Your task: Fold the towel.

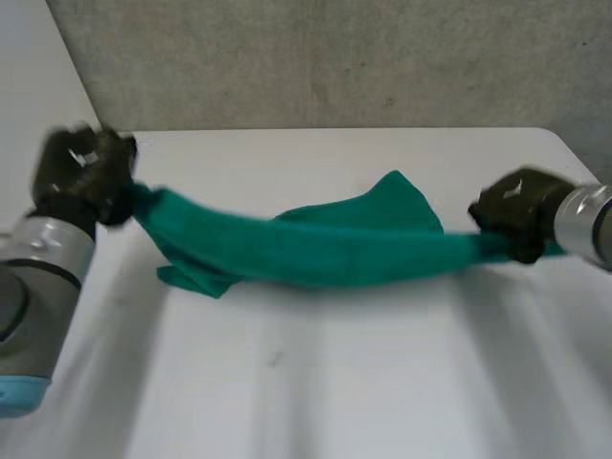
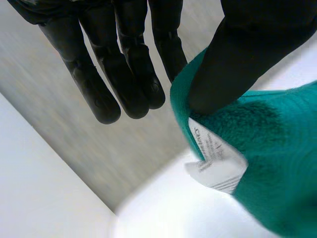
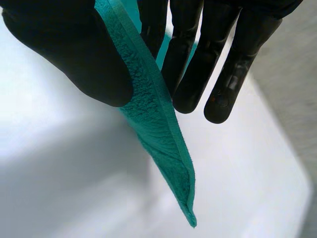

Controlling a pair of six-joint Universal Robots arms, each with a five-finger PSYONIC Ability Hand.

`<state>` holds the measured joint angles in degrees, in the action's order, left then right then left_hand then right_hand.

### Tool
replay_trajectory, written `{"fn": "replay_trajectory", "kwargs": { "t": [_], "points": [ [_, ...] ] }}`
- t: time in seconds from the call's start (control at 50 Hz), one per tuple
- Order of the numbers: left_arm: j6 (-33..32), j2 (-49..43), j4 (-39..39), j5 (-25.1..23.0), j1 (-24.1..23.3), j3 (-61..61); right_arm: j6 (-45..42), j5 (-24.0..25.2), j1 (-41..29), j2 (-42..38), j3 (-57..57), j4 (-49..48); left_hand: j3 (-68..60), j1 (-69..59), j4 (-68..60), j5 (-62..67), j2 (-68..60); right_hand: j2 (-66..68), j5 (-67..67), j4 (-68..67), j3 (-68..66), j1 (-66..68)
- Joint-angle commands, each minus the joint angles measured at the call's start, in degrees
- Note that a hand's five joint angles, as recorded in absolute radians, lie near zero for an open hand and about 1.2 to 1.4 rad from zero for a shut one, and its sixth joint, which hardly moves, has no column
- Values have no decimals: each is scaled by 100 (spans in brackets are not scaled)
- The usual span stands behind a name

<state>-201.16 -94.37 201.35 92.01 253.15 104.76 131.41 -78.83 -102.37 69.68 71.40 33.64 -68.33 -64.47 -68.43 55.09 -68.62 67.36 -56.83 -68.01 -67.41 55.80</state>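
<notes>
1. Across the white table [image 1: 316,392], seen from the head view, the green towel [image 1: 316,251] is stretching as a bunched band, its long axis running from 9 o'clock to 3 o'clock between the two hands.
2. At the 9 o'clock end, the left hand [image 1: 84,172] is gripping the towel's end just beside the table's edge.
3. At the 3 o'clock end, the right hand [image 1: 516,215] is holding the opposite end noticeably lower.
4. One loose flap is pointing toward 12 o'clock from the band's middle, and another is hanging toward 7 o'clock near the left hand, apparently touching the table.
5. Whether the sagging middle is resting on the table cannot be told.
6. From the left wrist, the thumb [image 2: 247,54] is pressing the towel's hem against the nearest finger, while the other fingers [image 2: 119,74] are extending straight and apart from the cloth; a white label [image 2: 215,163] is sticking out just beyond the thumb tip.
7. From the right wrist, the thumb is pinching a folded edge against straight fingers [image 3: 188,64], and a pointed tip of towel is hanging past the fingertips.
</notes>
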Motion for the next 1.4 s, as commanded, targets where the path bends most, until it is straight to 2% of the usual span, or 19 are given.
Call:
{"fn": "replay_trajectory", "kwargs": {
  "t": [0.02,0.1,0.2,0.3,0.34,0.36,0.42,0.46,0.54,0.6,0.66,0.76,0.9,0.96,1.06,1.18,1.26,1.34,1.4],
  "points": [
    [174,-1240,-552,-245,147,-385,7,-220,-2,-1226,-256,-77,-1167,-1553,-1157,1491,-1138,1264,-1317,-1199,-1259,2420],
    [156,-1794,-702,-263,156,-886,42,-624,-46,-1738,-942,-112,-1167,-1553,-1157,1491,-1138,1264,-1317,-1199,-1259,2420],
    [156,-2287,-702,-272,129,-2247,103,-932,-283,-2072,-2268,-437,-1167,-1553,-1157,1491,-1138,1264,-1317,-1199,-1259,2420],
    [191,-2420,-589,-272,112,-4204,699,-1143,-354,-2178,-4427,-1418,-1167,-1553,-1157,1491,-1138,1264,-1317,-1199,-1259,2420],
    [217,-2411,-518,-272,112,-4497,832,-1170,-345,-2170,-4790,-1648,-1167,-1553,-1157,1491,-1138,1264,-1317,-1199,-1259,2420],
    [253,-2393,-309,-263,120,-5004,1164,-1231,-319,-2126,-5437,-2259,-1167,-1553,-1157,1491,-1138,1264,-1317,-1199,-1259,2420],
    [367,-2262,377,-193,129,-5685,1447,-1310,-336,-2065,-5663,-2929,-1167,-1553,-1157,1491,-1138,1264,-1317,-1199,-1259,2420],
    [489,-2052,877,-166,164,-5782,1580,-1346,-380,-1802,-5497,-3460,-1167,-1553,-1157,1491,-1138,1264,-1317,-1199,-1259,2420],
    [736,-1884,1213,-122,173,-5687,1598,-1293,-371,-1231,-4787,-3646,-1167,-1553,-1157,1491,-1138,1264,-1317,-1199,-1259,2420],
    [1069,-1813,1257,-140,261,-5187,1642,-1249,-354,-886,-4020,-3689,-1167,-1553,-1157,1491,-1138,1264,-1317,-1199,-1259,2420],
    [1368,-1585,1302,-166,463,-4475,1642,-1066,-354,-606,-2548,-3768,-1167,-1553,-1157,1491,-1138,1264,-1317,-1199,-1259,2420],
    [1790,-1479,1302,-227,621,-3165,1650,-793,-301,-421,-1254,-3777,-1167,-1553,-1157,1491,-1138,1264,-1317,-1199,-1259,2420],
    [2028,-1952,1381,-631,630,-1804,1677,-240,-301,-490,240,-3821,-1167,-1553,-1157,1491,-1138,1264,-1317,-1199,-1259,2420],
    [2019,-2173,1407,-658,630,-1547,1677,-107,-327,-962,567,-3839,-1167,-1553,-1157,1491,-1138,1264,-1317,-1199,-1259,2420],
    [2002,-2340,1398,-676,691,-1170,1686,-133,-362,-1720,699,-3821,-1167,-1553,-1157,1491,-1138,1264,-1317,-1199,-1259,2420],
    [2011,-2218,1381,-685,744,-1037,2334,-107,-292,-1748,858,-3839,-1167,-1553,-1157,1491,-1138,1264,-1317,-1199,-1259,2420],
    [2011,-2024,1346,-676,771,-1019,3301,-124,-266,-1590,902,-3804,-1167,-1553,-1157,1491,-1138,-1552,1499,1616,1556,-395],
    [2028,-1910,1337,-676,832,-940,4049,-159,-108,-1414,989,-3786,-1167,-1553,-1157,1491,-1138,-1824,1771,1889,1829,-668],
    [2028,-1839,1346,-667,876,-922,4488,-124,138,-1370,1148,-3777,-1167,-1553,-1157,1491,-1138,-2732,2679,2797,2737,-1576]
  ]
}}
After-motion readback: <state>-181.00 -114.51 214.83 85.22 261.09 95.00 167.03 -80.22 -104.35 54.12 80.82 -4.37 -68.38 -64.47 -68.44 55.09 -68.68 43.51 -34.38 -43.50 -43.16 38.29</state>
